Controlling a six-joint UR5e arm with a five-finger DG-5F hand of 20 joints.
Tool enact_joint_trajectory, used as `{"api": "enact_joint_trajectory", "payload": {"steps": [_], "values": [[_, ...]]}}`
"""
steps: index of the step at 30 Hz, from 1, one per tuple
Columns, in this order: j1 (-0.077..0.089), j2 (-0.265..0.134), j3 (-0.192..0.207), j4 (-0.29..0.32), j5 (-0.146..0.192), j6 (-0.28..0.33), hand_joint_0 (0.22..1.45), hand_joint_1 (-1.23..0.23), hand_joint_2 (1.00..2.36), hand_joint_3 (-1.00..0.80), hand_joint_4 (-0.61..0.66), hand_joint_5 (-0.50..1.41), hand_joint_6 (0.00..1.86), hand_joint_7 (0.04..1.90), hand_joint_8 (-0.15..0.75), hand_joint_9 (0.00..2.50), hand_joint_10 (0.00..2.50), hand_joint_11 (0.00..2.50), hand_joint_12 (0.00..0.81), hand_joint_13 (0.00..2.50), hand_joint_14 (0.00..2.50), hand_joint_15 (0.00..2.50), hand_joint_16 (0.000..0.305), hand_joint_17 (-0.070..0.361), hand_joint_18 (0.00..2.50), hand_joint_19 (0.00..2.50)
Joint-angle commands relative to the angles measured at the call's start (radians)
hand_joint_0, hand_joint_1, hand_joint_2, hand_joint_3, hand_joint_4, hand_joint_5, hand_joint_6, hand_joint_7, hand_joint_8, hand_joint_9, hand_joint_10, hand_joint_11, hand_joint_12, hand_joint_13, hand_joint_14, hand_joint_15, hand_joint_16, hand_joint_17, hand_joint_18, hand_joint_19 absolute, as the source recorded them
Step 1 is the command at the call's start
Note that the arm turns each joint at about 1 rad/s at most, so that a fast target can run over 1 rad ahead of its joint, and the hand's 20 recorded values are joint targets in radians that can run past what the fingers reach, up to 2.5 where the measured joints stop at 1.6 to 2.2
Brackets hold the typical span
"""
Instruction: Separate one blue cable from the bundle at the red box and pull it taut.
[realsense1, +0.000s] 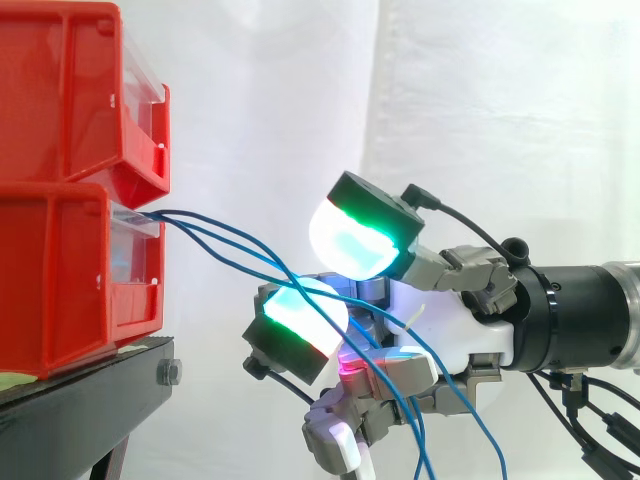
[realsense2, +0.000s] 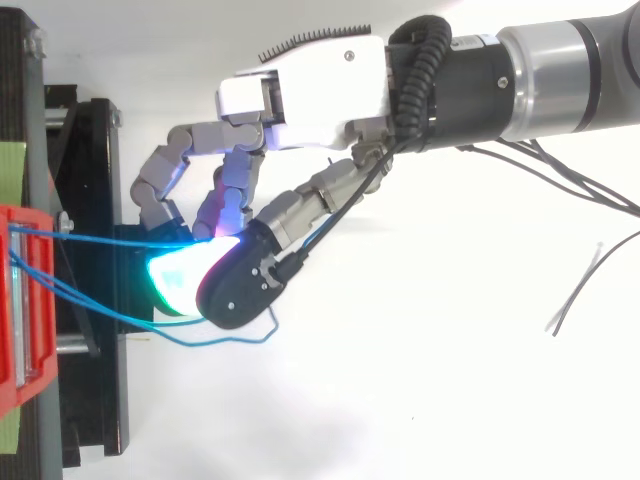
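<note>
While the bundle (realsense1: 222, 248) of blue cables leaves the front of the lower red box (realsense1: 60, 280) and slopes down to the hand (realsense2: 300, 90), you are, by my reading, only partway through this job. The hand sits near the box, just off the edge of the black stand (realsense1: 90, 390). Its fingers (realsense1: 355, 240) are curled in among the strands.

From above, one blue cable (realsense2: 110, 241) runs almost straight from the box into the curled fingers, which are still open around it. The strands beside it sag, and one of them ends in a slack loop (realsense2: 230, 340) under the hand.

From the side, the picture is less tidy. Several strands pass between the glowing pads, and their loose ends (realsense1: 430, 440) hang below the palm. I would not call the single cable fully isolated.

What looks done is the reach. What is left for you:
- Let the neighbouring strands drop clear of the fingers.
- Close the fingers on the one cable and draw the hand away from the box until the held cable is one straight line.

Watch that the pull does not drag the rest of the bundle along.
</note>
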Motion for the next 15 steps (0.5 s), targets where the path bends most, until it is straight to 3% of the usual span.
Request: {"api": "enact_joint_trajectory", "payload": {"steps": [1, 6, 10, 15], "values": [[0.000, 0.000, 0.000, -0.002, 0.000, 0.002, 0.57, -0.47, 1.00, -0.50, 0.00, -0.12, 0.81, 1.08, 0.255, 1.29, 0.03, 1.28, 0.372, 0.90, 0.03, 0.85, 0.051, 0.114, 0.71, 0.90], [0.002, 0.000, 0.000, -0.002, 0.000, 0.002, 0.62, -0.65, 1.00, -0.46, -0.01, -0.13, 0.80, 1.08, 0.245, 1.25, 0.03, 1.29, 0.370, 0.90, 0.03, 0.85, 0.050, 0.112, 0.71, 0.91], [0.002, 0.000, 0.000, -0.002, 0.000, 0.003, 0.68, -0.88, 1.00, -0.48, -0.01, -0.17, 0.84, 1.07, 0.236, 1.14, 0.03, 1.27, 0.370, 0.84, 0.03, 0.83, 0.051, 0.115, 0.68, 0.86], [0.002, 0.000, 0.000, -0.002, -0.002, 0.003, 0.72, -0.95, 1.00, -0.50, -0.01, -0.17, 0.86, 1.04, 0.227, 1.10, 0.03, 1.24, 0.357, 0.83, 0.03, 0.80, 0.050, 0.113, 0.70, 0.80]]}}
